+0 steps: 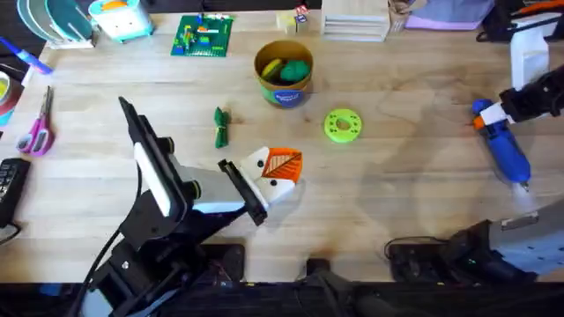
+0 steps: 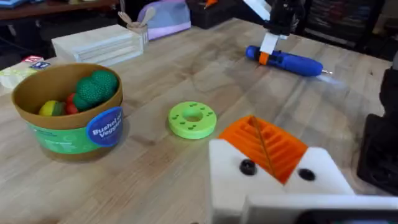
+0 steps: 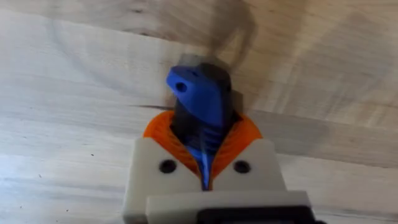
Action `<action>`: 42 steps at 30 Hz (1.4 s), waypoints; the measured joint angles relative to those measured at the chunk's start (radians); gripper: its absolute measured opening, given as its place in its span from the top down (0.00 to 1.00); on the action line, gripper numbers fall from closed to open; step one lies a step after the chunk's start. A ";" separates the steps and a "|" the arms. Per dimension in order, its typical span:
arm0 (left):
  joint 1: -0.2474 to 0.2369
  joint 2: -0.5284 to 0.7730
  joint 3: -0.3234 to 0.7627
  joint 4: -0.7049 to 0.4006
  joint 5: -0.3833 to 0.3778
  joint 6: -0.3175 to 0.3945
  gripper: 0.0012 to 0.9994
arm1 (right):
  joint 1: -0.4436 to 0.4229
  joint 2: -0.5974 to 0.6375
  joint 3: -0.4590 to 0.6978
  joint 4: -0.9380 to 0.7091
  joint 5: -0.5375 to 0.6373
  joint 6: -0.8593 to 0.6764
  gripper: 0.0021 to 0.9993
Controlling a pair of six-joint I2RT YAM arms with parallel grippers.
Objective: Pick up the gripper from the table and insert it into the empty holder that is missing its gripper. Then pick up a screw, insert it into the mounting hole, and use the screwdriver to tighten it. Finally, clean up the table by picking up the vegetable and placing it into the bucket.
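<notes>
The right gripper's (image 3: 205, 155) jaws are squeezed shut on the bright blue plastic screwdriver (image 1: 505, 145); the left gripper's (image 1: 280, 172) jaws are closed, holding nothing; the small dark green toy vegetable (image 1: 220, 127) lies on the wooden table (image 1: 405, 194).

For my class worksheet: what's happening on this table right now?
The right gripper has its orange-padded fingers clamped on the bright blue pen-shaped screwdriver at the table's right side. The left gripper, fingers together and holding nothing, sits mid-table. The small dark green toy vegetable lies on the wood, not yet in the yellow-gold bucket.
</notes>
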 joint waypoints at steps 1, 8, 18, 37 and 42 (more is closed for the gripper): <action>0.000 0.000 0.000 0.000 0.000 0.000 0.99 | 0.000 0.000 0.000 0.001 0.000 0.000 0.98; 0.000 0.000 0.000 0.000 0.000 0.000 0.99 | 0.001 0.000 0.000 0.002 0.000 0.000 0.98; 0.000 0.000 0.000 0.000 0.000 0.000 0.99 | 0.026 -0.167 0.000 0.062 -0.014 0.121 0.98; 0.000 0.000 0.000 0.000 0.000 0.000 0.99 | 0.223 -0.865 -0.097 0.349 -0.314 0.605 0.98; 0.000 0.000 0.000 0.000 0.000 0.000 0.99 | 0.435 -0.996 -0.272 0.660 -0.342 0.740 0.98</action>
